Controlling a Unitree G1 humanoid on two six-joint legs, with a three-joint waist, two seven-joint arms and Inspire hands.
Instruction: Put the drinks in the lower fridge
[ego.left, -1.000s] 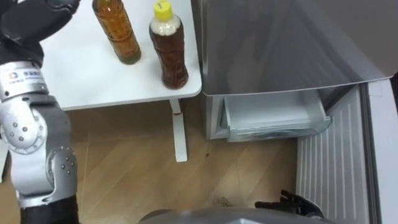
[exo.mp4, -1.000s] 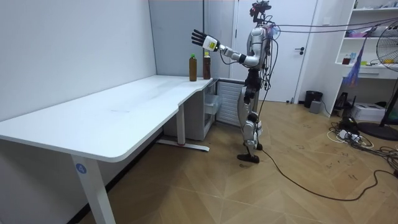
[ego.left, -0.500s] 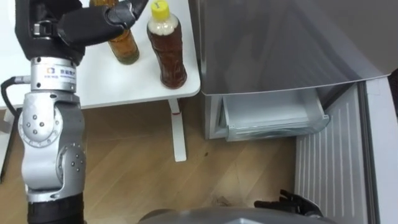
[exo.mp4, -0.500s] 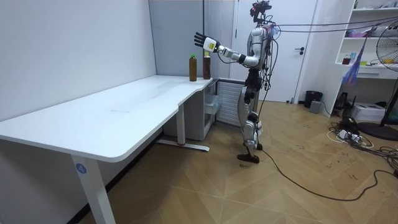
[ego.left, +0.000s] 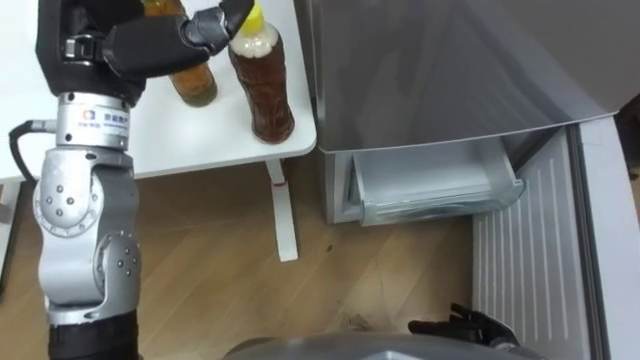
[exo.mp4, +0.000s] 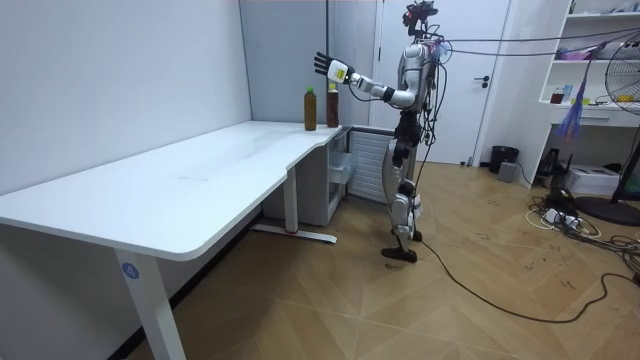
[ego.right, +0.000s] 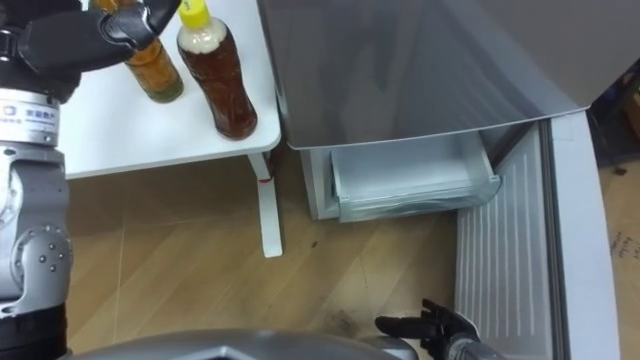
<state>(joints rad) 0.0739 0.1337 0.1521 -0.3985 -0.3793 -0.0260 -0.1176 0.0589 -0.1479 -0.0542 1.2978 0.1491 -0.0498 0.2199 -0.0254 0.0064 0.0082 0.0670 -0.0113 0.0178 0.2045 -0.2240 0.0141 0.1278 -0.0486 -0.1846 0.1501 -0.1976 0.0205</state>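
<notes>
Two tea bottles stand at the corner of the white table (ego.left: 150, 130): a dark one with a yellow cap (ego.left: 262, 88) and an amber one (ego.left: 192, 80) to its left. My left hand (ego.left: 150, 42) hovers open in front of the amber bottle's upper part, with its thumb (ego.left: 222, 20) close to the yellow cap. It grips neither bottle. The grey fridge (ego.left: 450, 70) stands right of the table, its lower door (ego.left: 535, 270) swung open and a clear drawer (ego.left: 430, 185) showing. My right hand (ego.left: 462, 325) hangs low with relaxed fingers.
In the room view I stand upright at the table's far end beside the fridge (exo.mp4: 350, 150), left arm raised toward the bottles (exo.mp4: 310, 108). The table's leg (ego.left: 283, 215) stands on the wooden floor between table and fridge. The open door's ribbed inner side lies to my right.
My left hand has swung in from the left, over the amber bottle, its thumb now by the yellow cap. The bottles have stayed where they were.
</notes>
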